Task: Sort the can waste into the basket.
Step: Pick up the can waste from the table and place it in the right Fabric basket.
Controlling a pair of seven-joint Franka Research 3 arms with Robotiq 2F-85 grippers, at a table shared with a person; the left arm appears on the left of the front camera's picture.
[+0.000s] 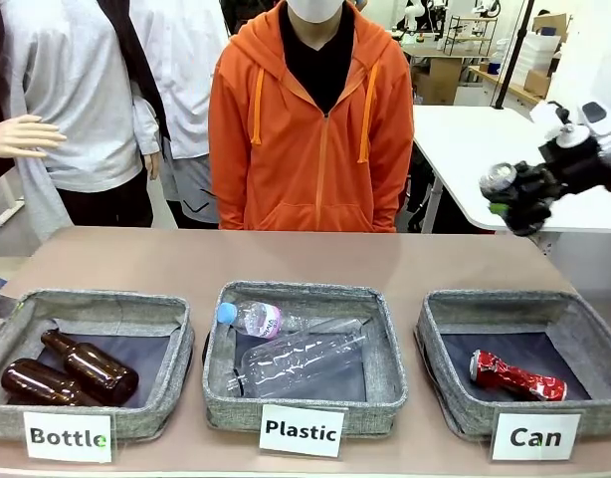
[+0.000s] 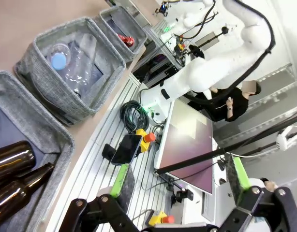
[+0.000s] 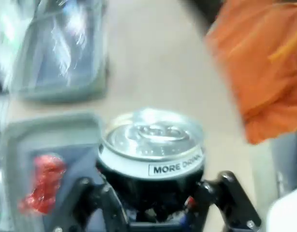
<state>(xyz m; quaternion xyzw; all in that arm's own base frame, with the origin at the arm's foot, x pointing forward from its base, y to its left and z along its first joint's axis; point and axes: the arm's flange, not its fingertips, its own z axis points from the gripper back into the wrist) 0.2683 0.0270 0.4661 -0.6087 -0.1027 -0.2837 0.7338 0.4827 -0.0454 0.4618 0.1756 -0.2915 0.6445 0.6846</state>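
Right gripper (image 1: 516,204): raised at the right of the front view, above and behind the "Can" basket, clamped on the black can.
Black can (image 3: 151,154): held between the right fingers, off the table. In the front view its silver top (image 1: 498,179) points toward picture left and slightly up, so the long axis lies near horizontal. In the right wrist view the top faces the camera, with "MORE DRINK" printed on a white band below the rim.
Red can (image 1: 516,375): crushed, lying on its side on the dark lining of the basket, long axis running left to right, right end a little nearer the camera.
Basket (image 1: 447,393): rightmost of three grey bins, white label "Can" on its front wall.
Left gripper (image 2: 187,217): fingers spread wide, nothing between them; it looks along the bins' front edge.
Person (image 1: 315,129): orange hooded jacket, standing at the far side of the table (image 1: 315,259).
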